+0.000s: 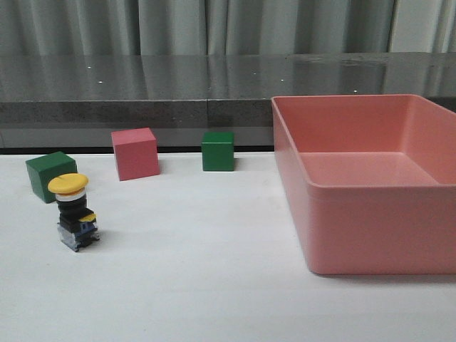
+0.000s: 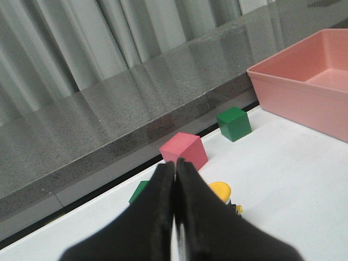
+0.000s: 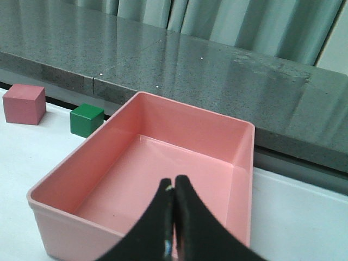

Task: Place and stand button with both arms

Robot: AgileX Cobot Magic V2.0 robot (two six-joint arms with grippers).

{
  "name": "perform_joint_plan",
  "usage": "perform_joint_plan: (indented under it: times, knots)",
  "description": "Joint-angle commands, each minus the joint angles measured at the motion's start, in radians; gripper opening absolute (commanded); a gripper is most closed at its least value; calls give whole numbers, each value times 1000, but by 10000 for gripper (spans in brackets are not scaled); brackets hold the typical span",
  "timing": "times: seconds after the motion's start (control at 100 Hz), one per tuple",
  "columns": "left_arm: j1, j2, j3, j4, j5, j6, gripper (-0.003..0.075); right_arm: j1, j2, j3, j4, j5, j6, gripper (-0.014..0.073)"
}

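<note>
The button [image 1: 74, 212] stands upright on the white table at the left, yellow cap on top, bluish-clear base down. It stands just in front of a green cube [image 1: 50, 176]. In the left wrist view its yellow cap [image 2: 222, 191] peeks out beside my left gripper [image 2: 175, 165], which is shut and empty, above and short of the button. My right gripper [image 3: 174, 180] is shut and empty, hovering over the near wall of the pink bin [image 3: 163, 163]. Neither arm shows in the front view.
A pink cube [image 1: 135, 153] and a second green cube [image 1: 217, 151] stand along the table's back edge. The large pink bin [image 1: 370, 206] fills the right side. A grey counter ledge and curtains run behind the table.
</note>
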Motion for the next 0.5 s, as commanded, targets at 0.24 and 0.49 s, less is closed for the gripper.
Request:
perform_joint_plan:
  times: [0.24, 0.49]
  knots:
    - [182, -10, 110, 89, -280, -343, -20, -7, 8, -29, 11, -74, 1, -61]
    - [342, -106, 195, 176, -293, -531, -20, -7, 8, -29, 11, -74, 1, -61]
